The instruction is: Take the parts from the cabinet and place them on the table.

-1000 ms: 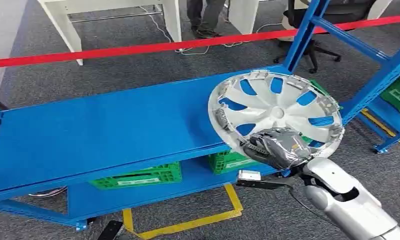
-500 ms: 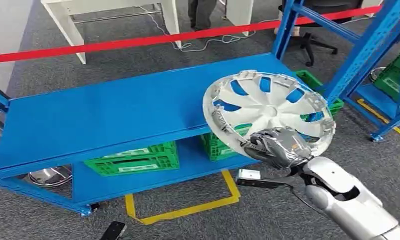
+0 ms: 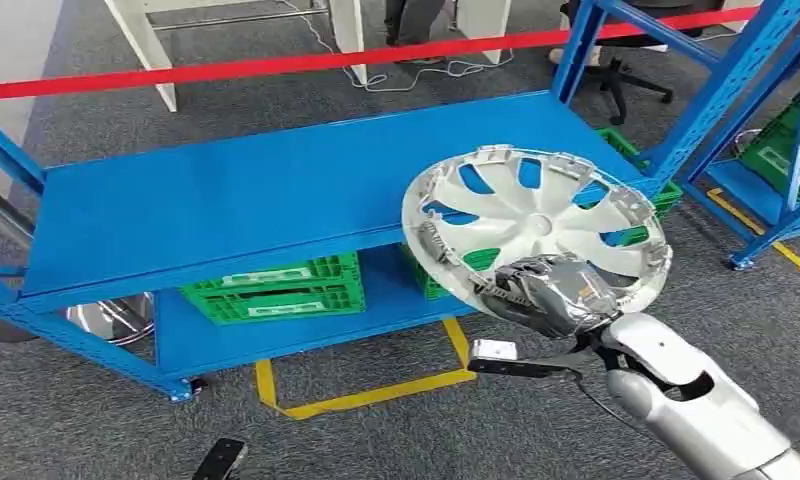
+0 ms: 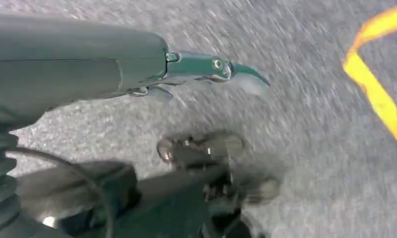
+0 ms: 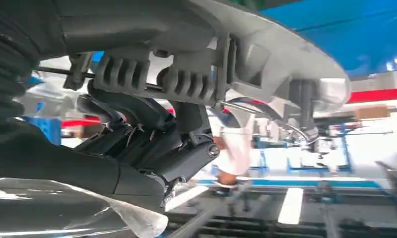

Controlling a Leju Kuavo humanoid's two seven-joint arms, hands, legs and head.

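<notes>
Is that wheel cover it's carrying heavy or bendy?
Probably light: the right hand holds the hubcap by one edge, tilted, without sag. It looks like thin, stiff plastic with open slots. Its rim clips may snap if knocked.

The right hand grips the silver hubcap's near rim, tilted above the blue table's right end.

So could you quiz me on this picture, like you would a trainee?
1. True or false: the hubcap lies flat on the blue table.
2. Which hand holds the hubcap? A) left B) right C) both
3. Fill in: the crates under the table are ____.

Key: 1 false, it is held tilted in the air over the table's edge; 2 B; 3 green.
</notes>
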